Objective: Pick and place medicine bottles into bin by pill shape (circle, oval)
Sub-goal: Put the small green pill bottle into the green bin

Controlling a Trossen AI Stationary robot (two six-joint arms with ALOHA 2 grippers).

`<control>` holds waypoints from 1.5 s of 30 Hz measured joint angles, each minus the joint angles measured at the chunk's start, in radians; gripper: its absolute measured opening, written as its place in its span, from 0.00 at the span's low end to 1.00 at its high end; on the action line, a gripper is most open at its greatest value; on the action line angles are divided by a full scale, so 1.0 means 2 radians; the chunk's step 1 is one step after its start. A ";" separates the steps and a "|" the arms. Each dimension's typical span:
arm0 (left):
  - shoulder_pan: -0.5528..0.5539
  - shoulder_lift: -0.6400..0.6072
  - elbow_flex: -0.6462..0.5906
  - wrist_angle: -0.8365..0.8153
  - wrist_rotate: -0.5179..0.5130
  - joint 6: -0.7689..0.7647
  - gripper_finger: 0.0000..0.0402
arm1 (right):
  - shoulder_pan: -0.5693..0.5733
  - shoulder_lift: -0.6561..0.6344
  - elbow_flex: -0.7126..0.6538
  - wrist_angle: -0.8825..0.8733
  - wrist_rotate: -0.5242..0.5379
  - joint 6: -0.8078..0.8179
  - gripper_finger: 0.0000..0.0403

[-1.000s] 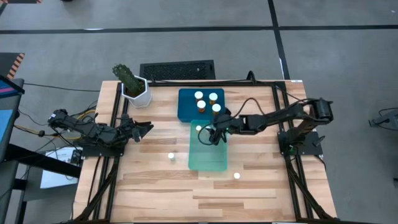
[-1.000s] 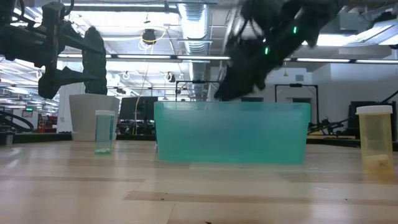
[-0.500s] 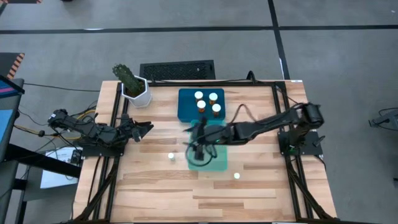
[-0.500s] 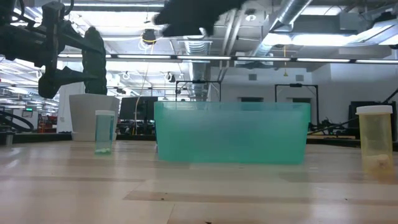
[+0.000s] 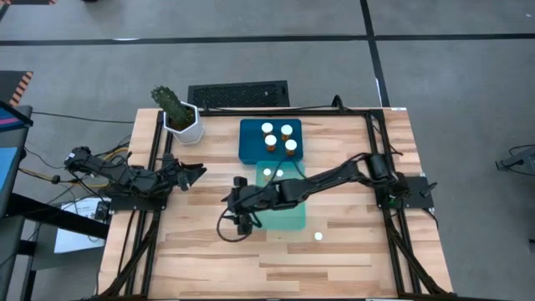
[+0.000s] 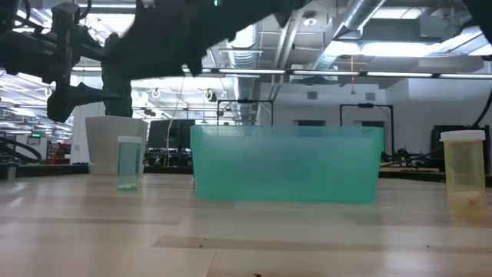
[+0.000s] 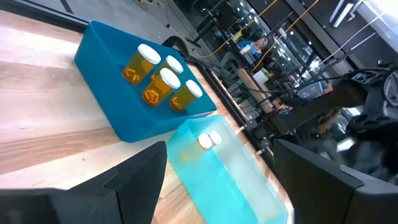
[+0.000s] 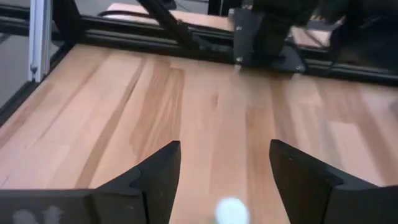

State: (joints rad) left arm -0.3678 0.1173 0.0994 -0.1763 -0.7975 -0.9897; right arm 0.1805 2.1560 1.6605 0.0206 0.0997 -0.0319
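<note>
Four amber medicine bottles (image 5: pixel 278 138) with white caps stand in the dark blue bin (image 5: pixel 251 144). Two more (image 5: pixel 267 173) stand in the teal bin (image 5: pixel 288 216). A loose bottle (image 5: pixel 318 237) stands near the teal bin's front right corner. Another (image 6: pixel 129 162) stands left of the teal bin; its white cap (image 8: pixel 231 210) shows just ahead of my right gripper (image 8: pixel 224 149). That gripper (image 5: pixel 230 202) hovers open above it, holding nothing. My left gripper (image 5: pixel 199 171) waits open at the table's left side, pointing toward the bins (image 7: pixel 221 146).
A white pot with a green plant (image 5: pixel 178 115) stands at the far left corner, with a black grille (image 5: pixel 238 94) behind the table. Black frame rails (image 5: pixel 155 167) run along both sides. Bare wood lies across the near half of the table (image 5: pixel 251 259).
My right gripper has swept from above the far end of the teal bin toward the table's left edge and a little nearer, passing over that bin. It stays open, now left of the bin above the loose bottle. No bottle has moved.
</note>
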 joint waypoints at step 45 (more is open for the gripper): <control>0.000 0.000 0.000 -0.008 0.001 0.000 0.72 | -0.028 0.071 0.030 -0.070 -0.050 0.027 0.53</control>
State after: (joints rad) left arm -0.3679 0.1173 0.0994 -0.1932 -0.7959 -0.9905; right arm 0.1246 2.2971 1.7195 -0.1196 -0.0002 0.0220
